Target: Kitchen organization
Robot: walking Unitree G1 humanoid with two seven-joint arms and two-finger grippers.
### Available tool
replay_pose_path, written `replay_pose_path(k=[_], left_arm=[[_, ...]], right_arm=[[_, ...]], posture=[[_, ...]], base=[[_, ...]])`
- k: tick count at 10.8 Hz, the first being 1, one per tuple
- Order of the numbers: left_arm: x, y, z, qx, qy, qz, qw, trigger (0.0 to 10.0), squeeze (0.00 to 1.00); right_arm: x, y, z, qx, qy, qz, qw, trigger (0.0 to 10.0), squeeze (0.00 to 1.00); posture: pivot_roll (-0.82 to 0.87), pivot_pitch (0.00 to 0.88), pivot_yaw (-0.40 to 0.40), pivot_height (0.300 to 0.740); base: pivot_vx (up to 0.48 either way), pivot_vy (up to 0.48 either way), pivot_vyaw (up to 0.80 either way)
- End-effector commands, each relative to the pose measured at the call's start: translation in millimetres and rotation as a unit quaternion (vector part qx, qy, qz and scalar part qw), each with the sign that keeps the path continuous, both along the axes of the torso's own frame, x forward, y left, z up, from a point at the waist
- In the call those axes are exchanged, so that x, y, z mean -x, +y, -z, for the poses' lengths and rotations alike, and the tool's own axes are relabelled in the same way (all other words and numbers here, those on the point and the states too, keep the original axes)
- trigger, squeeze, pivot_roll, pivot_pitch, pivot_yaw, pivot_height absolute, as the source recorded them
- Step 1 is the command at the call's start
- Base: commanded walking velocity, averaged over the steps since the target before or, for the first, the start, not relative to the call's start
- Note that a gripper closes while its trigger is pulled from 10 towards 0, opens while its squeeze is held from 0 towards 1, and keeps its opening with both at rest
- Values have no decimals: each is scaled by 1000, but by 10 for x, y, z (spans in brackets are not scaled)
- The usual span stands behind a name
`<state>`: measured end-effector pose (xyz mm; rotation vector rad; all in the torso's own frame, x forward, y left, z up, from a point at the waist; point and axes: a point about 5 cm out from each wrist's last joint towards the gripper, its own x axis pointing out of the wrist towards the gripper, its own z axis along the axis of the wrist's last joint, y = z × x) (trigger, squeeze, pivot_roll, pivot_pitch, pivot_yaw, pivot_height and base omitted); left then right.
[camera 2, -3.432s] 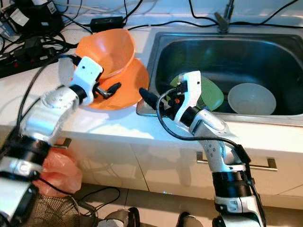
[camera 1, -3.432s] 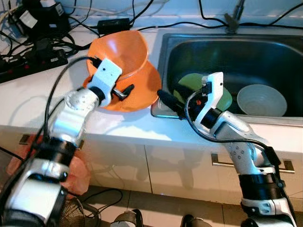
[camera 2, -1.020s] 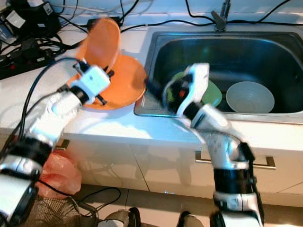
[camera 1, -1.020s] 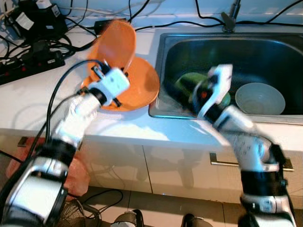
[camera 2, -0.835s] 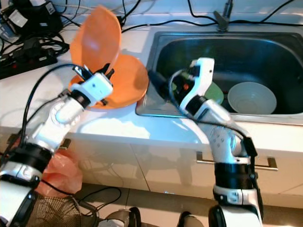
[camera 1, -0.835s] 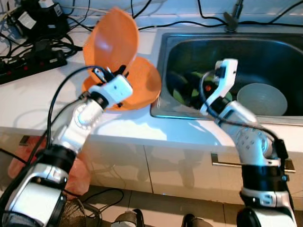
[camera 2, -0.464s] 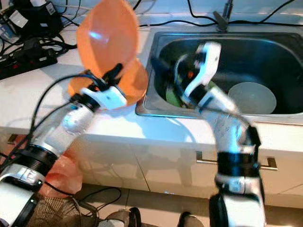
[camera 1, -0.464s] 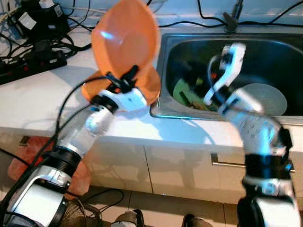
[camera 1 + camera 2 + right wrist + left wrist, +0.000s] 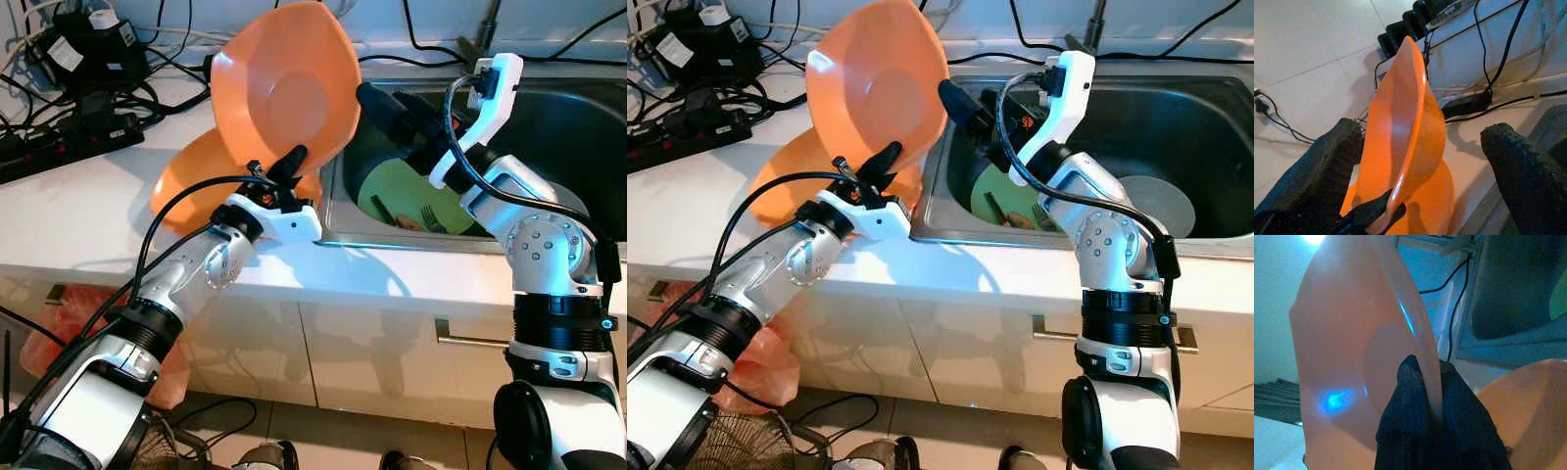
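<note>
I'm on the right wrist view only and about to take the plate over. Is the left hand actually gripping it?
Observer: Yes. In the left wrist view the left hand is shut on the raised orange plate, pinching its rim.
Operator: What's underneath it?
Observer: A second orange plate lies on the white counter.
Operator: And my right hand?
Observer: The right hand is open, beside the raised plate's edge, above the sink.
Operator: Anything in the sink?
Observer: A green plate with a fork on it.
</note>
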<state>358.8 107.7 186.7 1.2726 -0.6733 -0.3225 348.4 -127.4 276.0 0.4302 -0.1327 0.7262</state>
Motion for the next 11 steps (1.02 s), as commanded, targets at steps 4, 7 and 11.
replay_pose_path(k=[4,7,11], left_arm=[[172,-118,115,-17,-50,35,998,0,0],[196,-115,55,-5,-79,33,996,39,0],[207,-101,48,-5,-87,30,996,1216,0]], right_arm=[[-79,181,-280,14,-12,-39,999,10000,0],[-240,184,-244,58,34,-25,997,0,0],[-334,112,-238,93,87,-14,992,0,0]], posture=[[44,118,90,740],[46,128,79,740],[43,137,72,740]], base=[[0,0,0],[0,0,0],[0,0,0]])
